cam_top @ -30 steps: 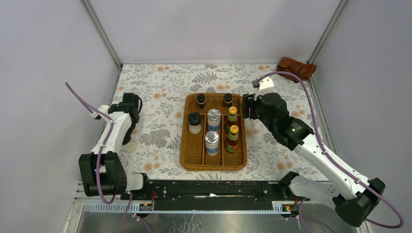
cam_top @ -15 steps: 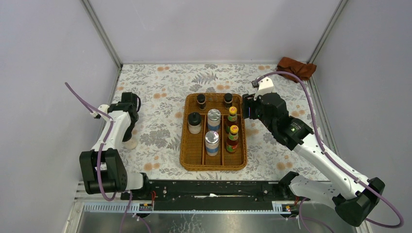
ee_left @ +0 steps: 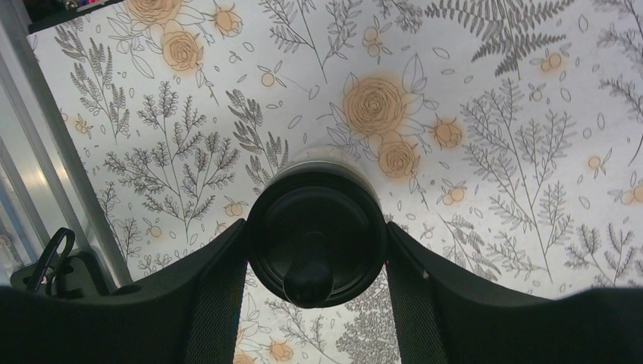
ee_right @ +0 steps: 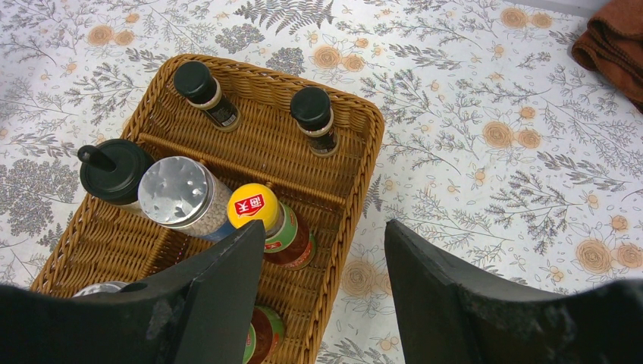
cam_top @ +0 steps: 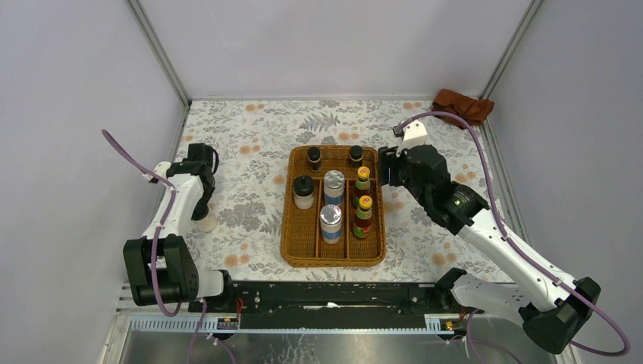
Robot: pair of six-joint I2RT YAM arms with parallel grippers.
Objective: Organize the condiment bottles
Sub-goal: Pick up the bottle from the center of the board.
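Left gripper point(ee_left: 315, 246): clamped on clear black-lidded jar point(ee_left: 318, 220), well left of brown woven wicker tray point(cam_top: 334, 262). Right gripper point(ee_right: 322, 227): jaws parted, empty, over tray's right rim.

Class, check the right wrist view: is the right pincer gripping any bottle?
No, the right pincer stands open and empty above the wicker tray.
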